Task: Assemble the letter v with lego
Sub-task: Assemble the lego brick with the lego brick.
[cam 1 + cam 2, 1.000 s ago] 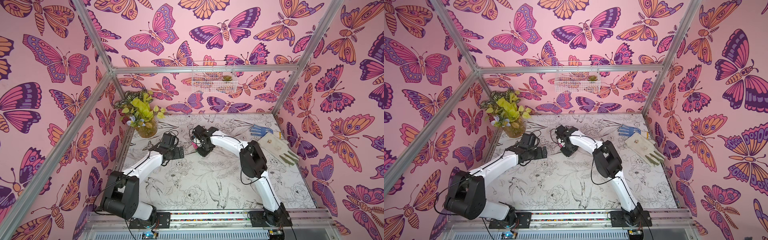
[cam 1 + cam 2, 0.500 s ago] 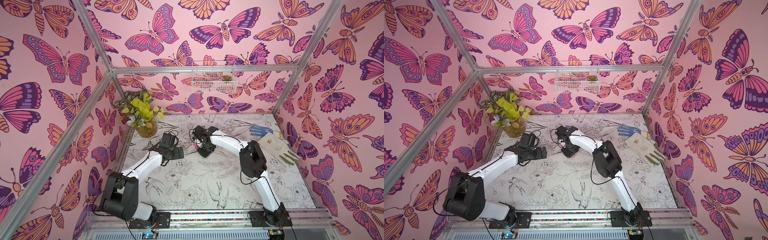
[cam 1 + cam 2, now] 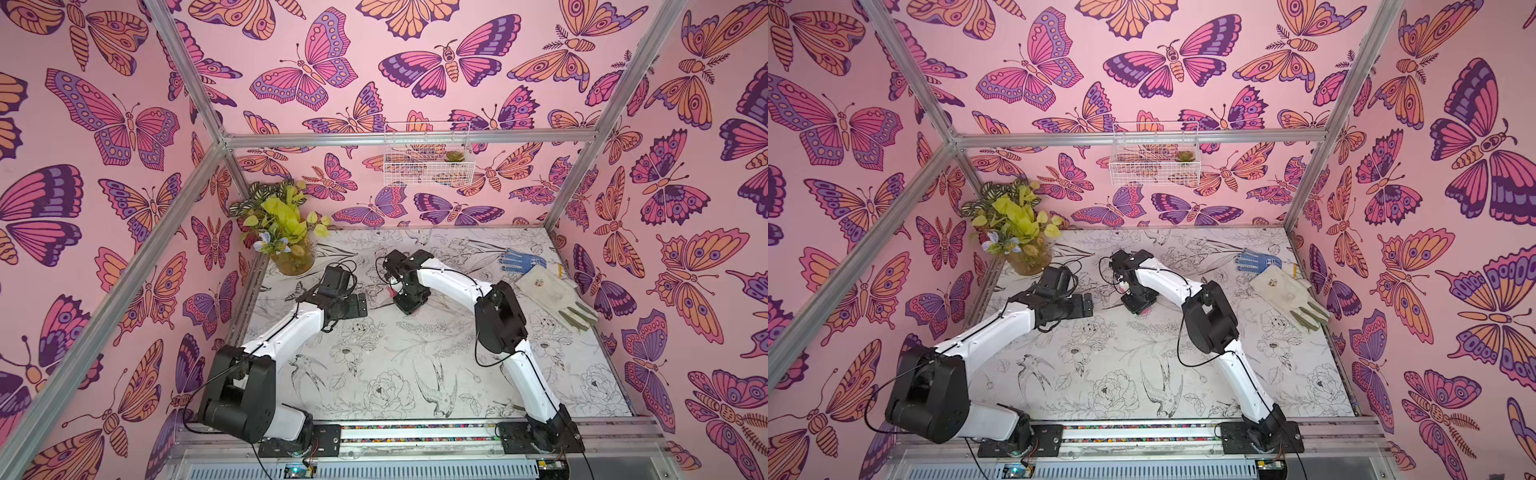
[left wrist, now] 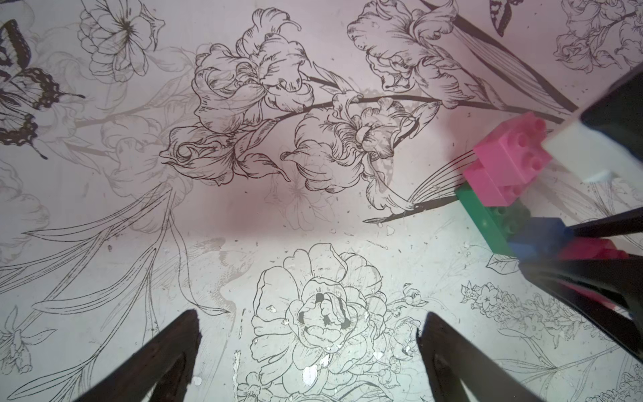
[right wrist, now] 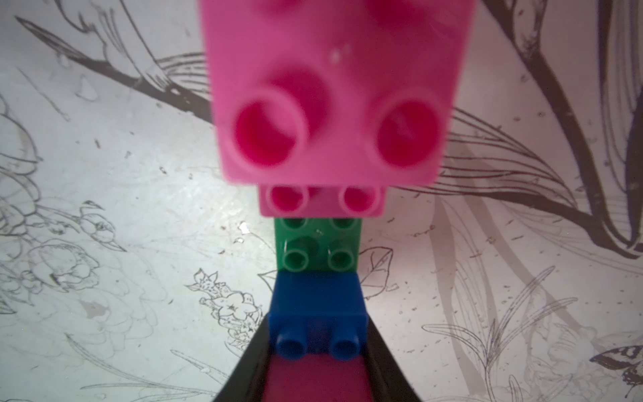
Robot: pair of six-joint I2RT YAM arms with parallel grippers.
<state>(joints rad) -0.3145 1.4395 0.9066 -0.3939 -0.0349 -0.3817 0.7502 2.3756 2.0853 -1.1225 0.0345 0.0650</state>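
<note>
Interlocking glossy studded plastic lego (image 5: 318, 247)

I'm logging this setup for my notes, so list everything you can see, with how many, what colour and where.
lego: five joined bricks; three pink, one green, one blue; mid-table toward the back
blue dotted glove: one; blue; table's far right
cream glove: one; off-white; by the right wall
plant in vase: one; yellow-green leaves; table's far left corner
wire basket: one; white; on the back wall
table: one; white with black flower drawings; under everything
left gripper: one; black; open, beside the lego
right gripper: one; black; shut on the lego
</note>
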